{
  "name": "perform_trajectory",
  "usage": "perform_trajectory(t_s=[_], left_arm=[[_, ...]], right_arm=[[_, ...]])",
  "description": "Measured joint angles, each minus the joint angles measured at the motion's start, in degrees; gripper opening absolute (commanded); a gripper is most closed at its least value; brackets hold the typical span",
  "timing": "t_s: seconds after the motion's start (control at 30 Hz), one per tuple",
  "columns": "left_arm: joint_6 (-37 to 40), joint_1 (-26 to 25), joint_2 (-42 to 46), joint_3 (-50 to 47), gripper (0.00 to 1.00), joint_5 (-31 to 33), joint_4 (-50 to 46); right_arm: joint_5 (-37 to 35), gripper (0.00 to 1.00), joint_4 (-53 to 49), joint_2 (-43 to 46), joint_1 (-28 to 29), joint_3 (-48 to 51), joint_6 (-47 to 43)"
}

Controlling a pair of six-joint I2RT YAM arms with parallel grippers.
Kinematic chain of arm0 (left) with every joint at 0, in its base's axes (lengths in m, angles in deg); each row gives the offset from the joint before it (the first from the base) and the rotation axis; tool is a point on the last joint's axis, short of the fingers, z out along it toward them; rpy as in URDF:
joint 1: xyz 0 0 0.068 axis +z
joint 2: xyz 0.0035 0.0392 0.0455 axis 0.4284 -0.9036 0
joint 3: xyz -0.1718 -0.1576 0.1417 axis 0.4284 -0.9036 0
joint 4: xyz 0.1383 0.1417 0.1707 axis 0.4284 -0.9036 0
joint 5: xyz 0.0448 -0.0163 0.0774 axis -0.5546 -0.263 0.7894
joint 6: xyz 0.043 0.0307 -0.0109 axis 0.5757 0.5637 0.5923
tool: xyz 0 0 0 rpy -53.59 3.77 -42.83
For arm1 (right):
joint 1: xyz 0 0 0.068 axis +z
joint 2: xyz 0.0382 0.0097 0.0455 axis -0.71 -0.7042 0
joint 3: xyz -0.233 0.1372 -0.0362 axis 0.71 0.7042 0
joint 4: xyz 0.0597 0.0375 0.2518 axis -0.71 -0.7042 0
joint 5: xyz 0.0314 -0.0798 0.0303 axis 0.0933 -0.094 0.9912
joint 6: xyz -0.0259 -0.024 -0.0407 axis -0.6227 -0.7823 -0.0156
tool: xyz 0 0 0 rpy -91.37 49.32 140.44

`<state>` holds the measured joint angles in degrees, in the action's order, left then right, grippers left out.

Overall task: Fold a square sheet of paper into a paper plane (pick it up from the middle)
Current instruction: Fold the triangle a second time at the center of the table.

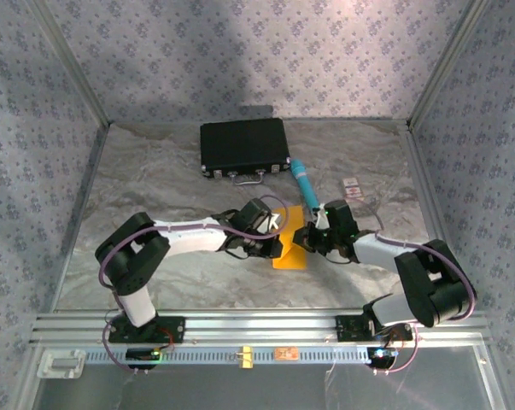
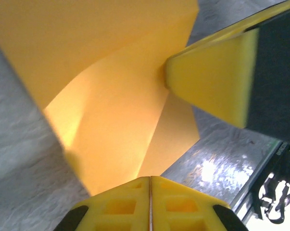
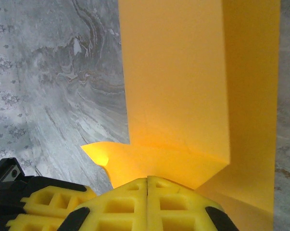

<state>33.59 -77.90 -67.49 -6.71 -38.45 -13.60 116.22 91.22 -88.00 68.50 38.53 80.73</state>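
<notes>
square sheet of paper: plain orange-yellow, part-folded, straight creases, one flap lifted and curved. lies mid counter, between both tools. left tool closed, pinching paper edge. right tool closed, pinching folded corner. small card by teal tube: print too small to read.

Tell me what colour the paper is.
The paper is plain orange-yellow, with no pattern. The right wrist view shows it best.
</notes>
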Motion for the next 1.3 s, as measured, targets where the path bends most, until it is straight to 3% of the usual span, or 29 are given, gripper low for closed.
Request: perform_trajectory(t_s=[0.73, 1.17, 1.3], left_arm=[[1.11, -0.13, -6.29, 1.90, 0.03, -1.31, 0.09], [2.19, -1.14, -4.63, 1.92, 0.13, -0.96, -2.21], [2.16, -1.53, -2.73, 2.69, 0.08, -1.60, -2.97]], right_arm=[[-0.20, 0.03, 2.95, -6.38, 0.79, -1.27, 1.05], [0.70, 0.00, 4.44, -9.55, -0.79, -1.18, 1.01], [0.72, 0.00, 4.55, -9.55, -0.87, -1.14, 1.01]])
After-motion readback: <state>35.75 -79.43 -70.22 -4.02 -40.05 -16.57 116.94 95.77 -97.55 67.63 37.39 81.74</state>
